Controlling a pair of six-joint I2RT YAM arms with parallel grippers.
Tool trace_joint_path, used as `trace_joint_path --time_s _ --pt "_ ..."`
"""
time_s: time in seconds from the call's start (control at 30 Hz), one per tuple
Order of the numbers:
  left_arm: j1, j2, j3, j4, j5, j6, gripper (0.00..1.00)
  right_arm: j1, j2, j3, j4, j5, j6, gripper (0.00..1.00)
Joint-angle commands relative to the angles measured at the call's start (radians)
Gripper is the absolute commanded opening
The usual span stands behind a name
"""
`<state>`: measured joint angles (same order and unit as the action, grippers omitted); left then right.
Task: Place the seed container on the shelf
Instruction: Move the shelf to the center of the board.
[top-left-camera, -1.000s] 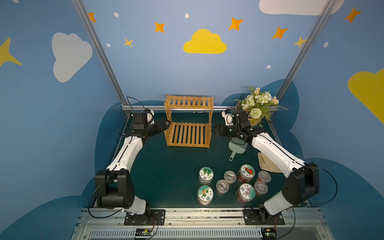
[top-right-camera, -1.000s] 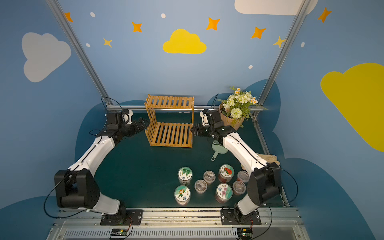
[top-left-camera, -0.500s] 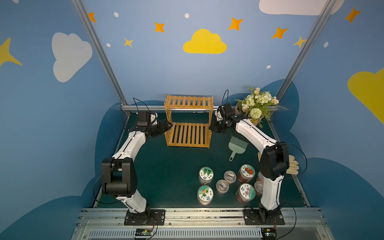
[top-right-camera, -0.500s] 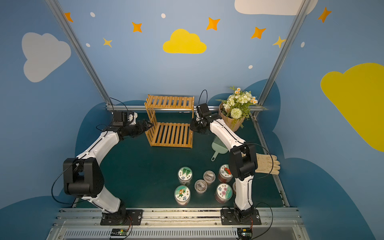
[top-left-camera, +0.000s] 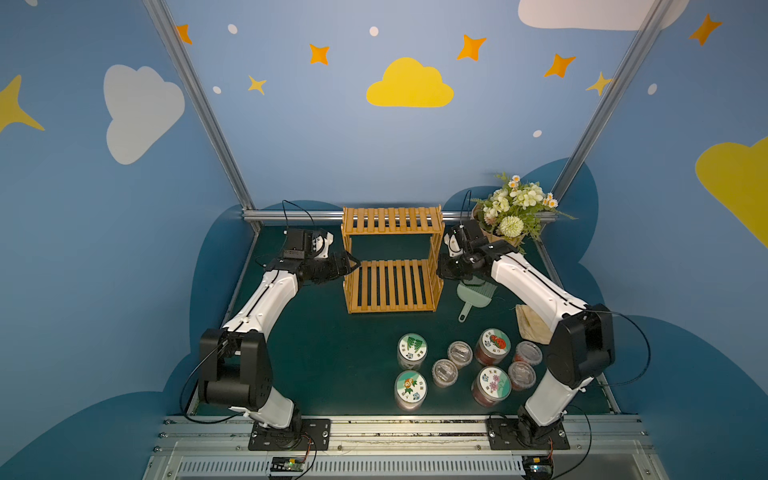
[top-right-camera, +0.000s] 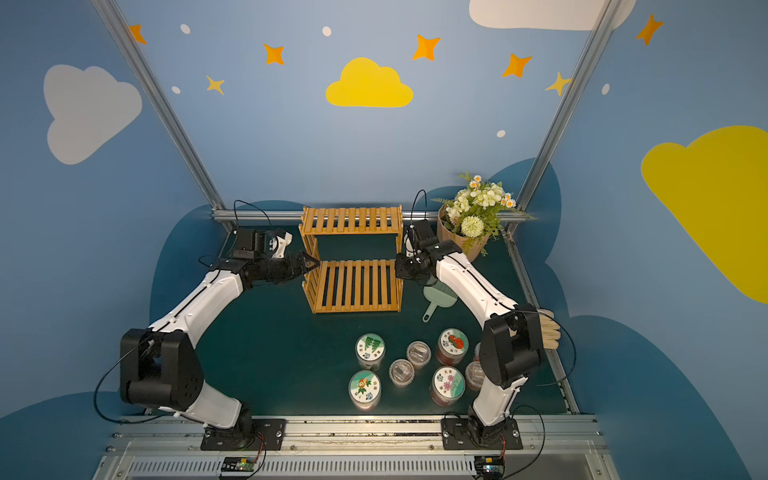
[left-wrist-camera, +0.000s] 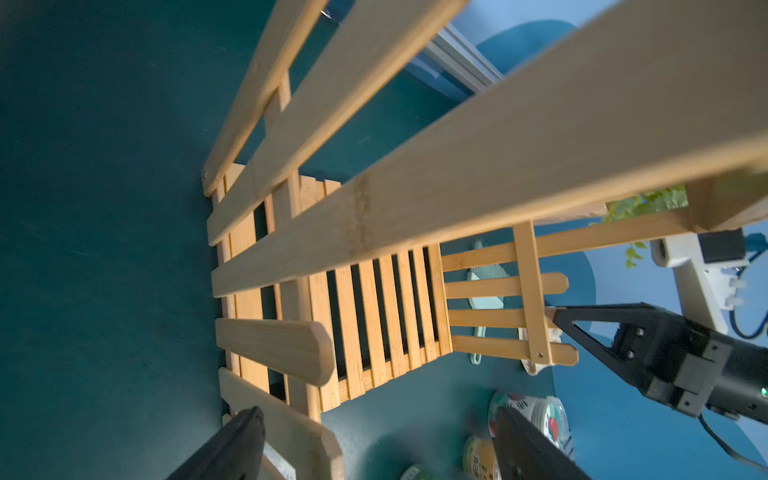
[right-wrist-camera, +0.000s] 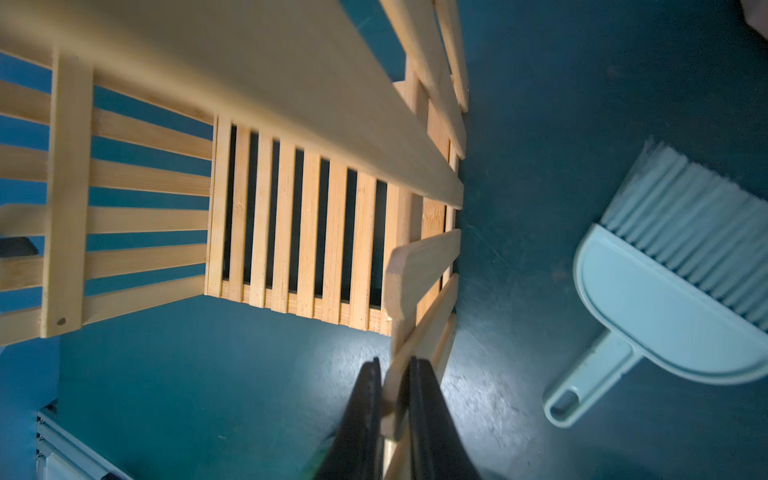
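The small two-tier shelf (top-left-camera: 390, 286) of orange-tan wooden slats stands on the dark green table (top-left-camera: 332, 353), right between the two grippers. The right gripper (right-wrist-camera: 392, 368) is pinched tight on a thin side slat of the shelf. The left gripper (left-wrist-camera: 376, 415) is wide open, with a slat of the other side between its fingers. The round seed jars (top-left-camera: 412, 349) with picture lids sit on the table, well apart from both grippers. A little pale green brush (right-wrist-camera: 665, 270) lies just beside the right gripper.
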<state>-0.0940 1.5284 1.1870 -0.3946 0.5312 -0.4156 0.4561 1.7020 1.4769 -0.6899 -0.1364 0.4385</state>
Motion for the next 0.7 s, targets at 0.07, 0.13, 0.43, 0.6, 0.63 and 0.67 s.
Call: trace_joint_path --time_s 0.07,0.13,0.43,0.6,0.63,0.67 --pt "-0.077 -0.094 -0.073 -0.034 0.016 -0.013 0.91 -0.040 -0.134 -0.120 -0.091 -0.017 -0.021 0.12" --pt "-0.110 -0.129 -0.104 -0.035 -0.010 -0.027 0.91 -0.060 -0.175 -0.158 -0.093 -0.028 -0.015 0.12" --pt "-0.181 -0.159 -0.142 -0.015 -0.053 -0.075 0.90 -0.156 -0.259 -0.204 -0.119 -0.155 -0.008 0.26" --pt "-0.190 -0.149 -0.146 -0.005 -0.080 -0.091 0.88 -0.167 -0.250 -0.211 -0.106 -0.298 -0.044 0.28" --pt "-0.189 -0.141 -0.142 -0.003 -0.074 -0.092 0.87 -0.168 -0.235 -0.204 -0.113 -0.328 -0.049 0.28" --pt "-0.191 -0.135 -0.139 0.000 -0.069 -0.095 0.87 -0.168 -0.224 -0.198 -0.116 -0.349 -0.052 0.28"
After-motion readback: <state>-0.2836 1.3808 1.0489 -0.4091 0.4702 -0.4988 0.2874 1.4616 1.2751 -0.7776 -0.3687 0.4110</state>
